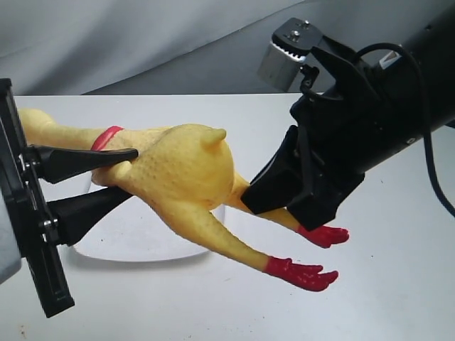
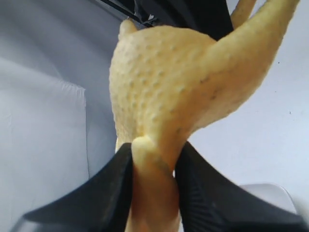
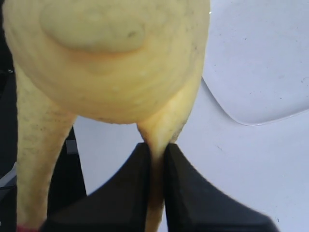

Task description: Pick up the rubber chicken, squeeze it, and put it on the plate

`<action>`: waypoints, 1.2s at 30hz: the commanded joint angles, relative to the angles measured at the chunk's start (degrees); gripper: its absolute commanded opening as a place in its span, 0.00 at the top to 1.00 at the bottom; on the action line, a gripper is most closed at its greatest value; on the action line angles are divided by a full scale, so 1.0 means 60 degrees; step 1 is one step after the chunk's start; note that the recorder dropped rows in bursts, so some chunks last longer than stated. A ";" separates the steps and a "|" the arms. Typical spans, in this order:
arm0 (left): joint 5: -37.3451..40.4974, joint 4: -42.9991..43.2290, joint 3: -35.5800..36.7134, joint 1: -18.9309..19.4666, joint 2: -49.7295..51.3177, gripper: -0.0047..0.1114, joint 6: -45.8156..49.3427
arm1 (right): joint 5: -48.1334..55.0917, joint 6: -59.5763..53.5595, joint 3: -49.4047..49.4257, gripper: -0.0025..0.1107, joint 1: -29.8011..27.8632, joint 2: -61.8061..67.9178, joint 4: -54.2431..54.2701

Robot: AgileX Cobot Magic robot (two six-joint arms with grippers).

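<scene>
The rubber chicken [image 1: 185, 170] hangs in the air above the table, yellow and bumpy, with its red collar band [image 1: 106, 137] toward the left and its red feet [image 1: 302, 273] toward the right. My left gripper [image 1: 124, 174] is shut on the chicken's chest [image 2: 154, 179] near the collar. My right gripper [image 1: 266, 188] is shut on one leg [image 3: 155, 169], pinching it thin. The plate [image 1: 135, 238] lies on the table under the chicken, mostly hidden by it; one rounded corner [image 3: 260, 67] shows in the right wrist view.
The white table [image 1: 384, 284] spreads around the plate. A grey cloth backdrop [image 1: 142, 42] hangs behind the table's far edge. The right arm's black body and cable [image 1: 398, 92] fill the upper right.
</scene>
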 commanded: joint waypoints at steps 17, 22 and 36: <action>0.0774 -0.5873 -0.0554 -0.0044 -0.3006 0.42 -0.1118 | -0.5042 -0.1106 -0.0060 0.98 0.0004 0.1931 0.0438; 0.2423 -0.5998 -0.0590 -0.0044 -0.4245 0.61 -0.1101 | -0.6858 -0.3856 -0.0060 0.98 0.0004 0.3401 0.2714; 0.3244 -0.5998 -0.0590 -0.0044 -0.4678 0.95 -0.1077 | -0.6515 -0.7360 -0.0060 0.98 0.0004 0.6179 0.5575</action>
